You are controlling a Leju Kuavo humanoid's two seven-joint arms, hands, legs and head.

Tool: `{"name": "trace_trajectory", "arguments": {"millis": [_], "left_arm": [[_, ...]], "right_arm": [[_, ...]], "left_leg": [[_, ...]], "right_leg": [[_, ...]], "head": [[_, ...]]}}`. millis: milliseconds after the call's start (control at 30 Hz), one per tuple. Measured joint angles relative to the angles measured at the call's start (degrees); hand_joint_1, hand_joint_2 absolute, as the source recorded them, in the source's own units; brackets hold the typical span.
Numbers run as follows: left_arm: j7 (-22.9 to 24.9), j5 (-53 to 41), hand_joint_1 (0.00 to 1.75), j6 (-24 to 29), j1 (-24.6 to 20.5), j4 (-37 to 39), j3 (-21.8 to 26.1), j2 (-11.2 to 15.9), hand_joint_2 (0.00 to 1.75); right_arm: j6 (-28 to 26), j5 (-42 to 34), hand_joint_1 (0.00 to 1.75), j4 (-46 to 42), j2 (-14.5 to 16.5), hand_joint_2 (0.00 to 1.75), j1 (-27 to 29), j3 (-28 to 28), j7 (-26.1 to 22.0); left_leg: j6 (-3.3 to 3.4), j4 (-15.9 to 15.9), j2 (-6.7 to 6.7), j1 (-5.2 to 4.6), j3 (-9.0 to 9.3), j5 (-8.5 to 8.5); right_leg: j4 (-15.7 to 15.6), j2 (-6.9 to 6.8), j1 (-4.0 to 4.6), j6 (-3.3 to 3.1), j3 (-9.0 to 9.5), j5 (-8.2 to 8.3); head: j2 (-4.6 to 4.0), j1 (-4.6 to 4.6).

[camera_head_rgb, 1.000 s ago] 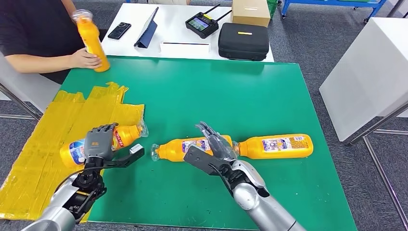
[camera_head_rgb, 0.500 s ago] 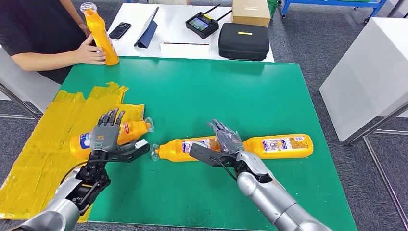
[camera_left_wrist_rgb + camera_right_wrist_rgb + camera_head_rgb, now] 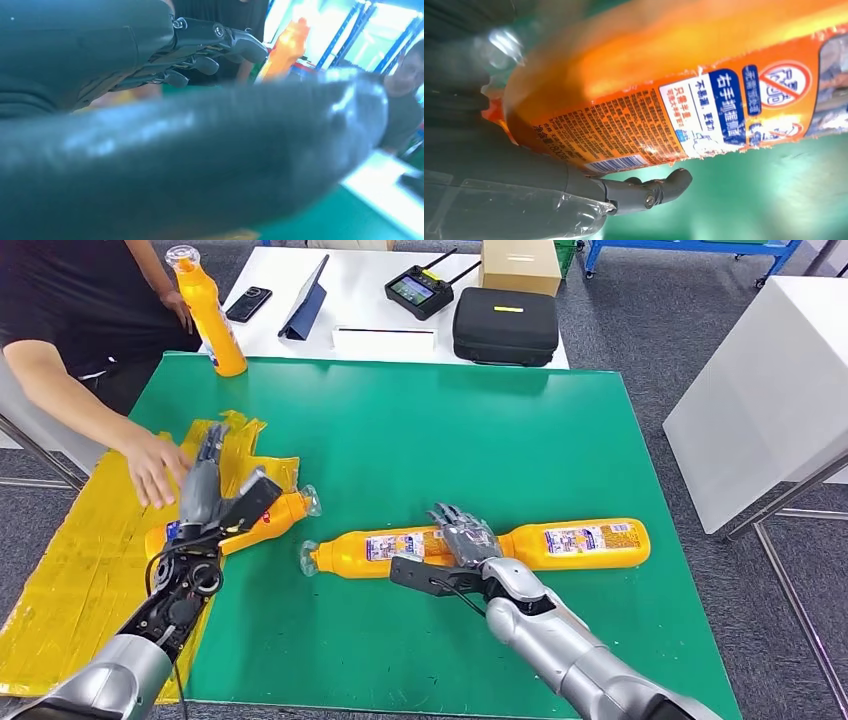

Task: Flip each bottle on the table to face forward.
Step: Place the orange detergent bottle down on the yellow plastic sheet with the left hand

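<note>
Three orange bottles lie on the green table [image 3: 440,430]. My left hand [image 3: 213,498] hovers open over the left bottle [image 3: 270,518], fingers [image 3: 200,45] stretched out and thumb apart. My right hand [image 3: 462,545] grips the base end of the middle bottle [image 3: 370,551], fingers draped over it and thumb along its near side. In the right wrist view the middle bottle [image 3: 684,100] shows its barcode label against my palm, a fingertip [image 3: 649,192] curling beneath. The right bottle [image 3: 580,542] lies just beyond my right hand. A fourth bottle [image 3: 208,312] stands upright at the far left corner.
A person sits at the far left, one hand [image 3: 152,468] reaching onto the yellow tape patch [image 3: 90,540] close to my left hand. Behind the green table, a white table holds a black case [image 3: 505,325], a controller [image 3: 420,288], a phone and a cardboard box.
The person let go of the upright bottle and reached toward my left hand. My left hand rose and tilted up. The middle bottle slid slightly left under my right hand.
</note>
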Motion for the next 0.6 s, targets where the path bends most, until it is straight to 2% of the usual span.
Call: {"name": "trace_trajectory", "arguments": {"millis": [133,300,433,600], "left_arm": [[-0.73,7.98,0.0,-3.16,0.88,-5.48,0.27,-0.02,0.0],[-0.8,9.96,0.0,-4.17,1.41,-9.59,0.12,-0.15,0.0],[-0.77,10.41,0.0,-4.16,1.67,-11.16,-0.25,-0.27,0.0],[-0.25,11.67,0.0,-4.28,2.07,-12.08,-0.82,-0.54,0.0]], "right_arm": [[-0.19,-0.01,0.0,2.17,1.37,1.75,-1.04,1.49,-0.2],[-0.04,0.91,0.02,4.23,3.44,1.75,-1.99,3.12,0.51],[0.14,1.45,1.71,5.41,4.51,1.75,-2.48,3.98,0.86],[0.34,2.15,1.75,7.0,5.66,1.75,-3.03,4.76,1.32]], "left_leg": [[-0.01,0.0,0.02,0.01,0.08,0.0],[-0.03,0.0,0.05,0.02,0.14,0.02],[-0.04,0.0,0.05,0.02,0.2,0.03],[-0.04,0.0,0.06,0.02,0.3,0.02]], "right_leg": [[0.0,0.02,0.01,0.0,0.05,0.0],[0.0,0.05,0.01,-0.01,0.09,0.01],[0.0,0.06,0.01,-0.01,0.15,0.01],[0.0,0.08,0.01,-0.01,0.21,0.01]], "head": [[0.0,0.01],[0.0,0.01],[0.0,0.01],[0.0,0.0]]}}
